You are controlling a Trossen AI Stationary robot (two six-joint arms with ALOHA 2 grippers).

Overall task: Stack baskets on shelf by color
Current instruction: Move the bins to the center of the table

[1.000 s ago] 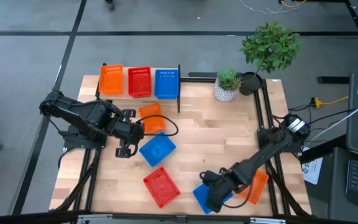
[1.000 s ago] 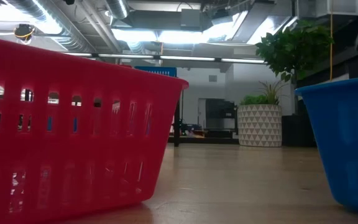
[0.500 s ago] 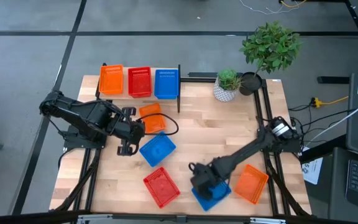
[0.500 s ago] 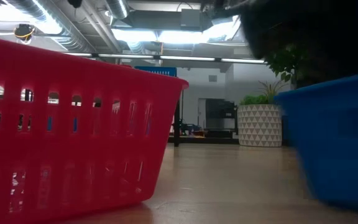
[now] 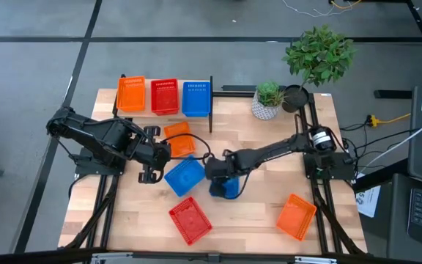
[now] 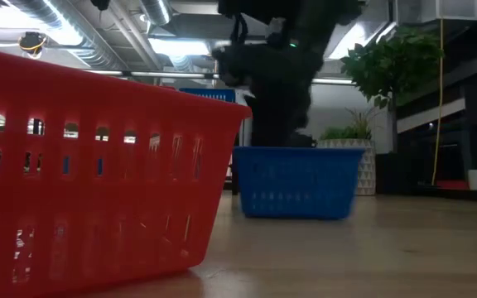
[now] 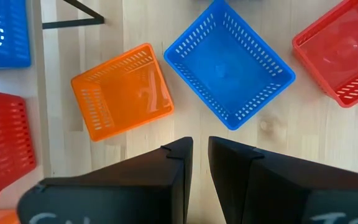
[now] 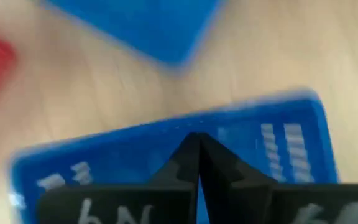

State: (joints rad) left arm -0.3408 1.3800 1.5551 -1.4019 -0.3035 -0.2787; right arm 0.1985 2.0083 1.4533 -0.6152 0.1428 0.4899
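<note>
On the shelf [image 5: 165,111] at the table's far edge stand an orange [image 5: 131,94], a red [image 5: 164,95] and a blue basket [image 5: 195,98]. Loose on the table are an orange basket [image 5: 178,139], a blue one [image 5: 185,176], a red one [image 5: 190,221] and another orange one [image 5: 297,216]. My right gripper [image 5: 222,176] reaches to mid-table, shut on a further blue basket [image 5: 229,189], also seen in the low view [image 6: 296,182]. My left gripper [image 7: 201,152], slightly open, hovers near the loose orange and blue baskets. My right gripper pinches the blue basket's side wall at its rim [image 8: 241,134] between its two fingers [image 8: 219,168], coming from above and pointing down. In the low view the basket sits upright below the gripper [image 6: 276,136], its bottom [image 6: 296,213] level with the tabletop.
A white patterned plant pot [image 5: 267,105] and a larger dark-potted plant [image 5: 317,55] stand at the far right corner. The red basket [image 6: 98,174] fills the low view's left. Bare wood [image 5: 262,139] lies between shelf and plant.
My right gripper has swept from the near right edge toward the table's middle and left, bringing its blue basket along to beside the loose blue one. The basket has drawn away from the low camera. The near-right orange basket now shows uncovered.
</note>
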